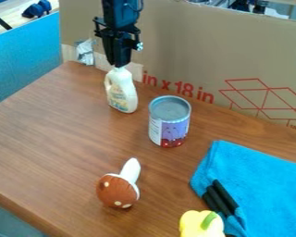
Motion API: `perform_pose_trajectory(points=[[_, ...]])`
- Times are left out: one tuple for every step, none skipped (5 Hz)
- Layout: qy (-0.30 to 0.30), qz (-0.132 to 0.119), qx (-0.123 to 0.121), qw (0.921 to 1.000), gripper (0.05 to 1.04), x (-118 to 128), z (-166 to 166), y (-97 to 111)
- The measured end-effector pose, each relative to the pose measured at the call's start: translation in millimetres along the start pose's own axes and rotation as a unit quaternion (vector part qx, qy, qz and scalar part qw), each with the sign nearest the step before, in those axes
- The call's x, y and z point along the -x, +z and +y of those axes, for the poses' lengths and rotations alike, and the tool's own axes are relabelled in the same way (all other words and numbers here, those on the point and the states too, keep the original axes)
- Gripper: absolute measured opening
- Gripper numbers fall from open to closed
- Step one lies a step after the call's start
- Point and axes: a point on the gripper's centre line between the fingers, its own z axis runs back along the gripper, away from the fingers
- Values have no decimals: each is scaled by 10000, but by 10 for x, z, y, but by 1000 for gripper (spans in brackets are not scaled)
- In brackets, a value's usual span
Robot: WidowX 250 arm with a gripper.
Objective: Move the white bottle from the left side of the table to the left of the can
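The white btl (122,95) is standing near the table's (52,139) back edge w/ the jaws hanging at its top, their opening & hold impossible to tell, so work's prob sitting at grasp stage, any carrying left.

The table (64,139) looks like smooth, faintly glossy wood. The can (169,121) has a shiny metal rim and a paper-like label; the bottle (121,91) seems smooth plastic, the towel (268,185) soft, matt cloth.
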Motion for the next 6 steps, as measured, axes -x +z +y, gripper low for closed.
perform_pose_trajectory(points=[[117,89,-8,9999,575,19,9,-31],[358,-121,365,9986,855,41,59,-34],[468,-520,672,9953,1013,112,84,125],[525,-1019,607,9915,1009,475,153,352],[1039,-909,-58,9904,1005,1088,307,426],[1194,-250,-745,9897,1005,1596,204,374]])
